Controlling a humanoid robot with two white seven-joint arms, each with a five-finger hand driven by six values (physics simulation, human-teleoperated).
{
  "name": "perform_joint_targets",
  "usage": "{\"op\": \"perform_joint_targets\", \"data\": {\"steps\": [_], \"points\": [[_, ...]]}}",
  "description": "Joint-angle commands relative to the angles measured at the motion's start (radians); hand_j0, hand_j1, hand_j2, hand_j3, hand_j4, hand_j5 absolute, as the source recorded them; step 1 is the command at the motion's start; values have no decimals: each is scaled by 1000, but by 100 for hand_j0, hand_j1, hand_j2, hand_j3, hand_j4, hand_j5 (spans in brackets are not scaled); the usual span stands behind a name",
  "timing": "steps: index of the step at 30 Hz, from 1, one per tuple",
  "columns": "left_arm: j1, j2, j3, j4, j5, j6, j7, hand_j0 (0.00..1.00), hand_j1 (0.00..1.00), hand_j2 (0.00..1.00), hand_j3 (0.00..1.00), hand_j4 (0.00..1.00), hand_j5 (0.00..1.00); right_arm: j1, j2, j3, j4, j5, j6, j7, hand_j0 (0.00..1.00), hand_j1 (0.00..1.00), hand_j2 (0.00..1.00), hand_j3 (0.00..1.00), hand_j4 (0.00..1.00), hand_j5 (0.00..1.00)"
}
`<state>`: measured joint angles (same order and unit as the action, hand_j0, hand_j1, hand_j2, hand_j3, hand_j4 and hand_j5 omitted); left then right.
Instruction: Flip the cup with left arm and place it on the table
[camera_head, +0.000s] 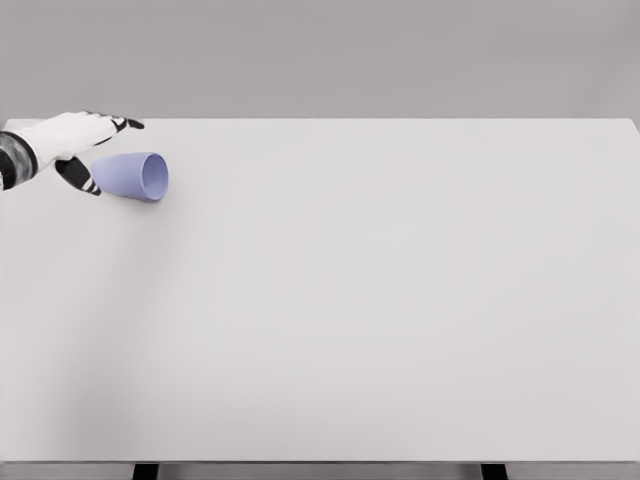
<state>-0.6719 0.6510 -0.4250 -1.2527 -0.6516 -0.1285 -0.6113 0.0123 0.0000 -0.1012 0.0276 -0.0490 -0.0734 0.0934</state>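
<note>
Cup (133, 175) lies on its side at the far left of the table (380, 300), mouth facing right and a bit toward me, closed base pointing left. Long axis runs roughly left-right, slightly angled.

My left hand (70, 140) comes in from the left edge and sits right at the base end of the cup. Fingers (120, 123) reach out over and behind the cup; thumb (80, 177) drops down on the near side, just beside the base. So the cup lies to the right of my palm, between thumb and fingers. Hand looks spread, not clamped; I can't tell whether any finger actually touches the cup wall. No firm grasp that I can see.

Right arm is out of view, so left is the only hand near.

My read: this is the reach/pre-grasp step, flip not yet done. Next I need to close around the body near the base, lift, swing the mouth upward, then set it upright. Risk: a nudge rolls the cup away.
</note>
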Motion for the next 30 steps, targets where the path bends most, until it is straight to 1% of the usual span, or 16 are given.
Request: {"op": "perform_joint_targets", "data": {"steps": [1, 2, 5, 9, 14, 16, 20, 28, 30], "points": [[0, -28, -8, 48, -34, -26, 0, 100, 100, 100, 100, 100, 100, 0, 0, 0, 0, 0, 0, 0, 100, 100, 100, 100, 100, 100], [-2, -43, -8, 67, -40, -28, 0, 100, 100, 100, 100, 100, 100, 0, 0, 0, 0, 0, 0, 0, 100, 100, 100, 100, 100, 100], [-12, -53, -8, 81, -42, -26, 0, 100, 100, 100, 100, 100, 100, 0, 0, 0, 0, 0, 0, 0, 100, 100, 100, 100, 100, 100], [-34, -86, -8, 134, -46, -26, 0, 100, 100, 100, 100, 100, 100, 0, 0, 0, 0, 0, 0, 0, 100, 100, 100, 100, 100, 100], [-35, -102, -8, 137, -53, -26, 0, 100, 100, 100, 100, 100, 100, 0, 0, 0, 0, 0, 0, 0, 100, 100, 100, 100, 100, 100], [-35, -119, -6, 139, -74, -26, 0, 100, 100, 100, 100, 100, 100, 0, 0, 0, 0, 0, 0, 0, 100, 100, 100, 100, 100, 100], [-61, -139, -6, 193, -74, -25, 0, 100, 100, 100, 100, 100, 100, 0, 0, 0, 0, 0, 0, 0, 100, 100, 100, 100, 100, 100], [-64, -146, -6, 200, -76, -17, 0, 100, 100, 100, 100, 100, 100, 0, 0, 0, 0, 0, 0, 0, 100, 100, 100, 100, 100, 100], [-64, -149, -6, 217, -76, -17, 0, 100, 100, 100, 100, 100, 100, 0, 0, 0, 0, 0, 0, 0, 100, 100, 100, 100, 100, 100]]}}
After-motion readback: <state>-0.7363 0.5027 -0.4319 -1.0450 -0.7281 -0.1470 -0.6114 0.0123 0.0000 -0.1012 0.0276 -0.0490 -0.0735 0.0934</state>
